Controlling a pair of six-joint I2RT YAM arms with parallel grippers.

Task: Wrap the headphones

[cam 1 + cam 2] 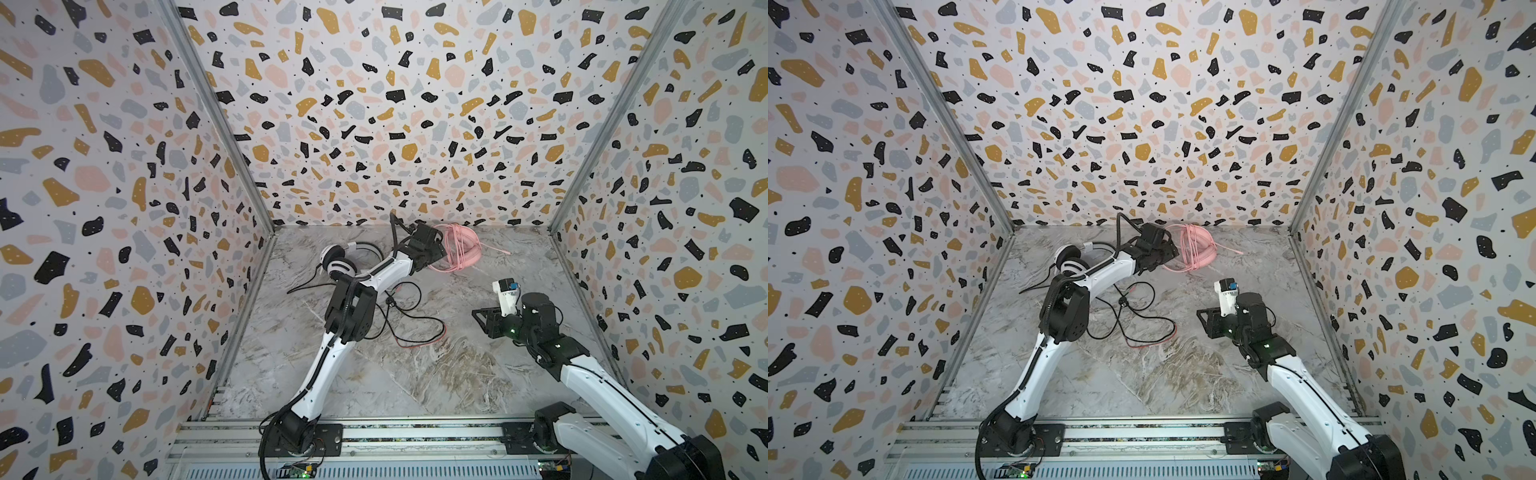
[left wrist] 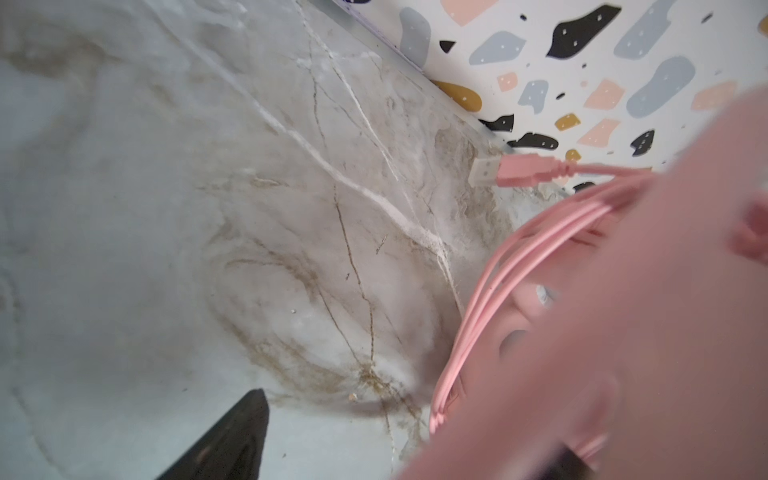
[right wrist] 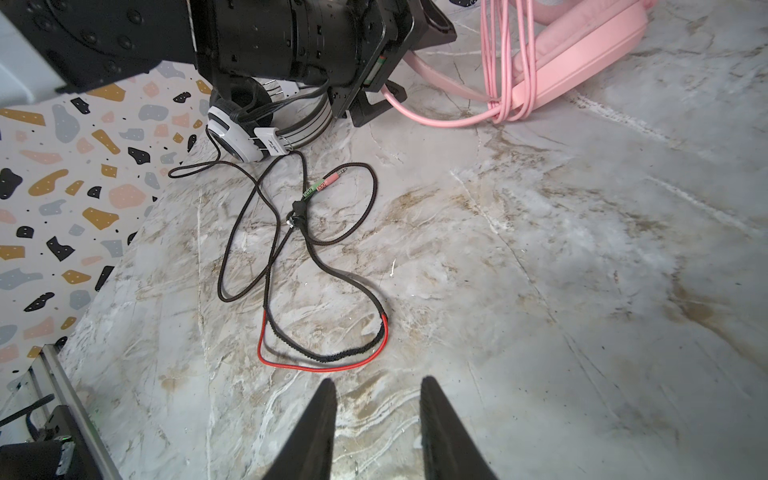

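While the left hand (image 1: 436, 249) gapes beside the pink headset (image 1: 461, 249), right hand (image 3: 378, 386) parted, black cable (image 3: 340, 356) sprawled loose

Surface: marbled grey tabletop (image 1: 415, 374).
12 o'clock: pink headset (image 1: 461, 249), cable wound round it.
10 o'clock: white headset (image 1: 338, 259).
Centre, toward 9 o'clock: black cable (image 3: 345, 355), loose loops.

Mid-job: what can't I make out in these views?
- Left wrist view: pink headset, too close, is blur and masks most of one finger of the left gripper.
- Both top views: left arm covers part of the white headset.
- Right wrist view: that arm hides much of it.
- Top views: pink cable windings too small to judge.
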